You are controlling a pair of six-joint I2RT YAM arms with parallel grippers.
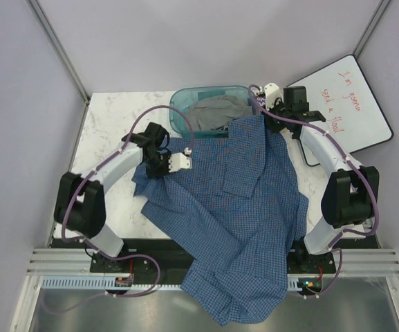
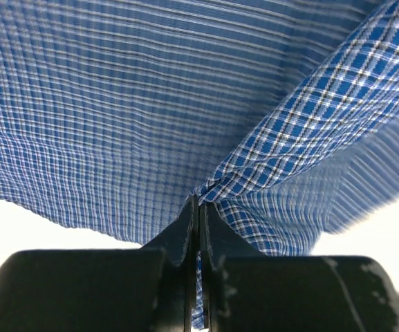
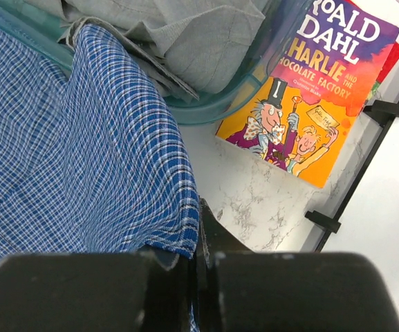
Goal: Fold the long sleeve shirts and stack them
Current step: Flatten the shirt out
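A blue fine-checked long sleeve shirt (image 1: 234,214) lies spread over the middle of the table, and its lower part hangs over the near edge. My left gripper (image 1: 178,162) is shut on the shirt's left edge; in the left wrist view the cloth (image 2: 185,111) is pinched between the jaws (image 2: 199,207). My right gripper (image 1: 267,119) is shut on the shirt's far right corner, next to the bin; the right wrist view shows the cloth edge (image 3: 102,159) held in the jaws (image 3: 198,228). Both hold the cloth lifted a little.
A teal plastic bin (image 1: 185,114) at the back holds a grey garment (image 1: 216,114), also seen in the right wrist view (image 3: 178,41). A Roald Dahl book (image 3: 317,90) lies right of the bin. A whiteboard (image 1: 344,104) leans at the back right.
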